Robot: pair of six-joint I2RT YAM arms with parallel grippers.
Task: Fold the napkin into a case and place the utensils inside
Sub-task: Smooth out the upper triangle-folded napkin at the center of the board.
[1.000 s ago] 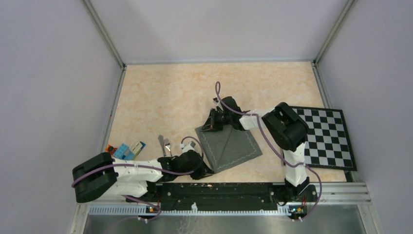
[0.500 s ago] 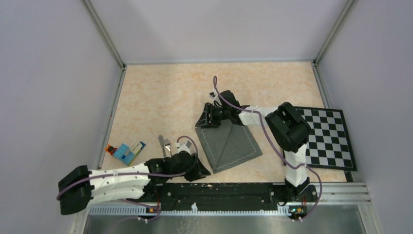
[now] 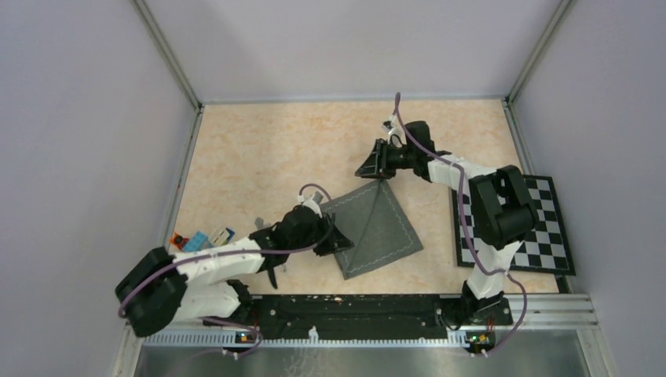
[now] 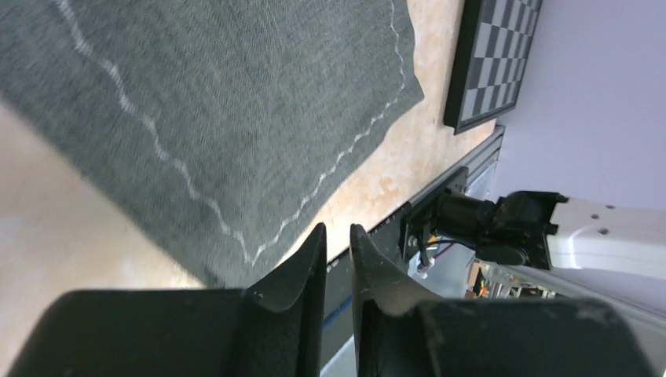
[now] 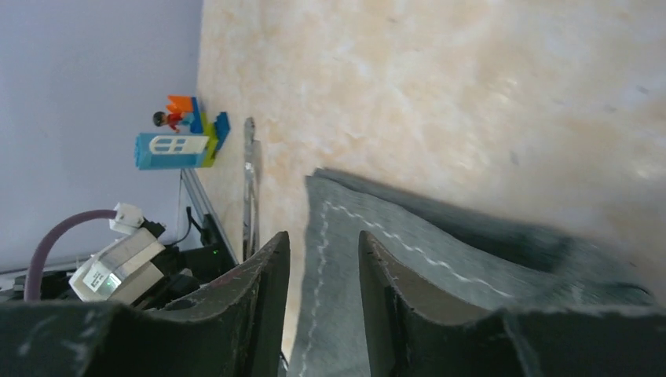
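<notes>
- Noted left arm (image 3: 220, 263) lying low over the worktop (image 3: 275, 149), reaching from its base at the near left rightward to the napkin (image 3: 381, 228).
- Read left tool (image 4: 338, 232) as released: jaws only narrowly apart, nothing between them.
- Noted right arm (image 3: 499, 208) bent at a raised elbow over the checkered board (image 3: 542, 236), forearm running up and left toward the far middle of the worktop.
- Read right tool (image 5: 323, 236) as released: jaws clearly apart, cloth visible through the gap but not pinched.
- Could see only the ends of the utensils from above: the spot beside the toy blocks (image 3: 206, 239) is partly covered by the left forearm.
- Saw one slim silver utensil (image 5: 250, 181) from the right wrist, lying on the worktop between blocks and napkin; cannot tell knife from fork.
- Noted left part of the board hidden behind the right arm.
- Found napkin spread as a diamond in the middle of the worktop, one diagonal crease across it, light stitching along the hem; not yet a case.
- Placed left tool at the middle of the napkin's left edge; cannot tell from above whether touching or just over it. From the left wrist, saw a napkin corner just beside the tips, near-edge rail (image 4: 471, 157) beyond.
- Placed right tool just past the napkin's far corner, tips pointing left, clear of the cloth in the top view.
</notes>
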